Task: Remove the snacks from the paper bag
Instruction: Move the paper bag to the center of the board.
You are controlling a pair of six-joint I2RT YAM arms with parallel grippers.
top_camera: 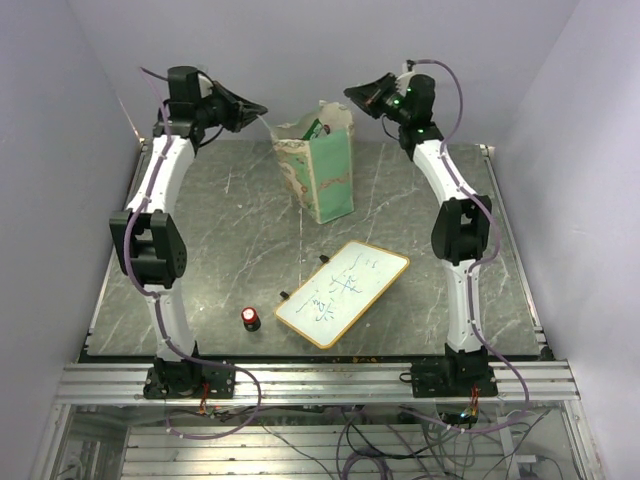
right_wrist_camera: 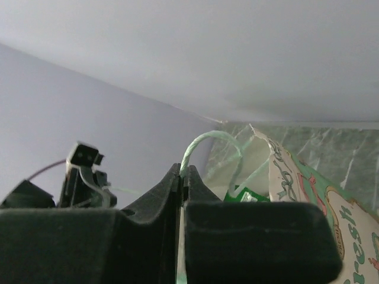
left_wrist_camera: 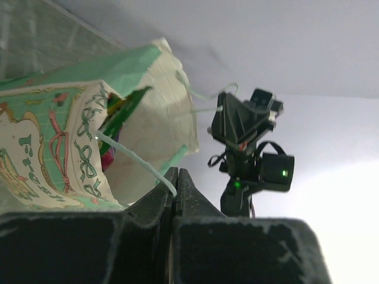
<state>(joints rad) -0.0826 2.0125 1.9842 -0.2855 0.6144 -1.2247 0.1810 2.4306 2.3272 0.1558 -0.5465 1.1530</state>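
Over on the left, the left end effector [top_camera: 260,109] hangs up at the far side of the desk [top_camera: 200,230], just beside the top-left edge of the paper bag [top_camera: 325,180]. On the left wrist cam its fingers [left_wrist_camera: 157,204] are pressed together, pinching the left string handle [left_wrist_camera: 127,152], and the thin white cord runs from the pinch point up to the bag's rim. Nearer the front of the desk there's a small black cylinder with a red cap [top_camera: 250,318] standing on its own, well apart from the bag. The bag itself stands upright toward the far middle of the desk with its mouth open between the two arms. The snacks [top_camera: 314,128] are inside it: a green packet [left_wrist_camera: 124,109] pokes up near the opening, with something pinkish [left_wrist_camera: 106,158] lower down that I can't really make out. In front of the bag a wood-framed whiteboard [top_camera: 343,293] lies flat at an angle, with some scribbles on it. On the right, the right end effector [top_camera: 352,94] is up at the bag's top-right side. Its wrist cam shows its fingers [right_wrist_camera: 157,195] closed tight on the right string handle [right_wrist_camera: 210,136], which loops up and over toward the bag's rim.
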